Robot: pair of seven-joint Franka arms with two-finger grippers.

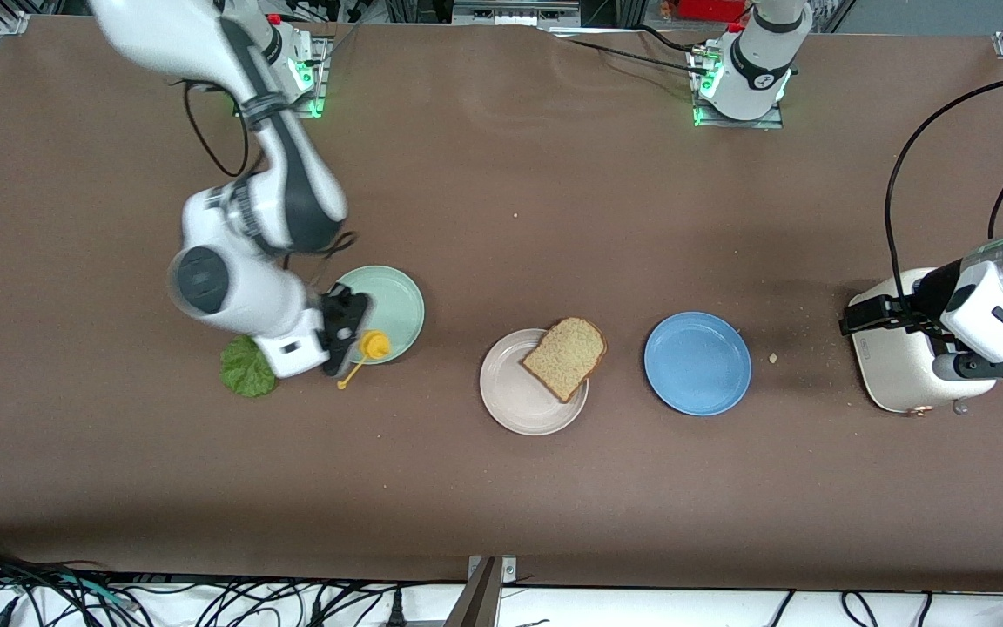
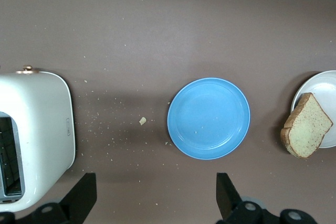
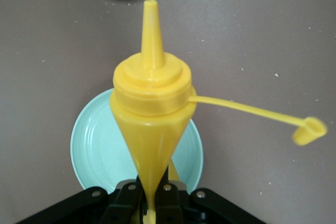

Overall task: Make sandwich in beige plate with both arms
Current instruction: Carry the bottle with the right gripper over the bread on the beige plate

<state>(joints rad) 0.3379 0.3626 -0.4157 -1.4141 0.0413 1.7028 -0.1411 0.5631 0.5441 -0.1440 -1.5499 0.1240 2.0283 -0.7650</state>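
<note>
Bread slice (image 1: pixel 565 357) on beige plate (image 1: pixel 514 402), well apart from both grippers.
Right gripper (image 1: pixel 346 324) clenches a yellow squeeze bottle (image 3: pixel 152 114) over the mint-green plate (image 1: pixel 397 305); left gripper (image 2: pixel 157 195) hangs released beside the toaster (image 1: pixel 889 366).

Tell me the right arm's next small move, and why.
Probably carry the yellow sauce bottle from above the mint-green plate over to the bread slice on the beige plate. The right gripper has its jaws shut on the bottle, cap off, and the slice looks bare.
</note>
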